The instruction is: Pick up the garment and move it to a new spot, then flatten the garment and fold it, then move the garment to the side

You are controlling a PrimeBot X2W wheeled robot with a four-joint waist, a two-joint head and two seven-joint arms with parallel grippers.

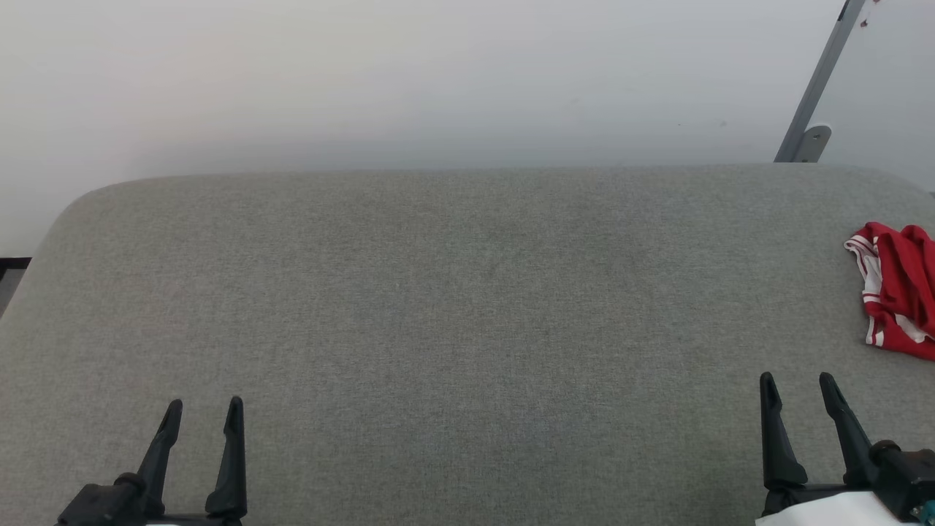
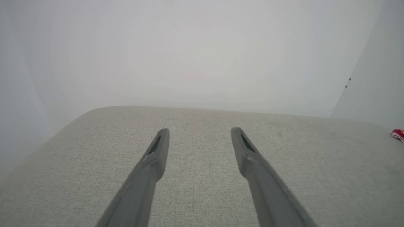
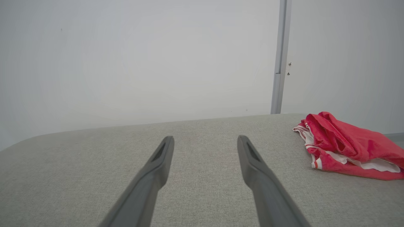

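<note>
Low at the near edge of the head view, the left hand (image 1: 205, 404) and the right hand (image 1: 796, 380) sit at opposite corners, well apart. Each has its two dark fingers (image 1: 232, 453) spread and pointing away over a grey cloth-covered surface (image 1: 467, 307). The garment (image 1: 902, 292), a crumpled red heap with white striped trim, lies on the surface beyond the right hand and a little to its outer side, near it but not touching, and it is cut off by the picture's edge. From the left hand it is far off, across the whole width of the surface. Past the surface's far edge stands a pale wall (image 1: 365, 80), and a grey metal post (image 1: 822, 73) slants up behind the garment

Along the left wrist view, the left hand's fingers are parted, with grey cloth showing between them. A small sliver of the red garment shows far off to that hand's right, at the picture's edge

Along the right wrist view, the right hand's fingers are likewise held apart over the cloth. The garment lies ahead and to the right of them, clear of both fingertips, bunched in soft folds with its white trim showing along the near side, and the post rises against the wall behind it
</note>
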